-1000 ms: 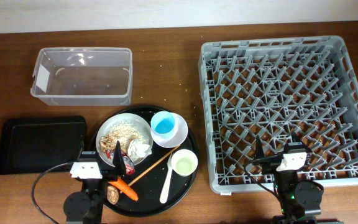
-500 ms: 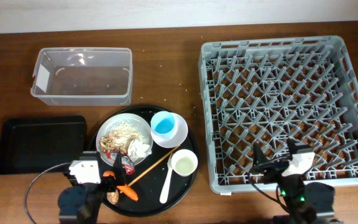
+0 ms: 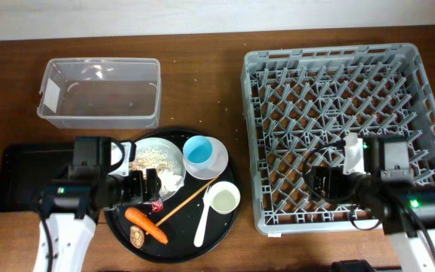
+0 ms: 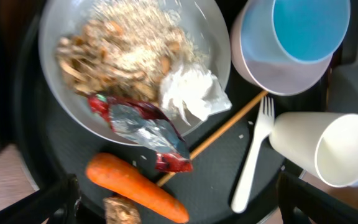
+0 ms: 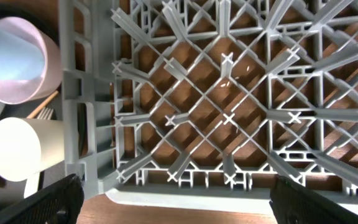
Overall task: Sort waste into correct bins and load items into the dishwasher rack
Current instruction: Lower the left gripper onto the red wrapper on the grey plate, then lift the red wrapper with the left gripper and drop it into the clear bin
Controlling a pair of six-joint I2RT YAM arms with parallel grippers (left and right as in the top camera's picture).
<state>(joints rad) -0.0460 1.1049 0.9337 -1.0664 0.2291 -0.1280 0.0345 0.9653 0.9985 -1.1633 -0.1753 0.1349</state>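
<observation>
The crumpled red wrapper (image 4: 138,127) lies on the near rim of the white round plate (image 4: 211,50), just beside the small white crumpled scrap (image 4: 191,93). Its long axis runs diagonally: one end sits inside the plate on the left, and the other points off the rim toward the wooden stick (image 4: 225,130). The carrot (image 4: 135,186) lies just nearer than the plate on much the same slant.

Your left gripper (image 3: 146,186) hovers over that near rim, spread wide and holding nothing. I judge you are at the first waste pick. Nothing is in the clear tub (image 3: 100,62) beyond the plate, nor in the shallow black tray (image 3: 21,174) to the plate's left.

The fingers appear to stand left and right of the wrapper, so they would close nearly along its length. Turn the wrist across the slant before you descend, and keep clear of the scrap.

Your right gripper (image 5: 176,199) is well to the plate's right, over the rack (image 3: 323,57), also wide and carrying nothing.
</observation>
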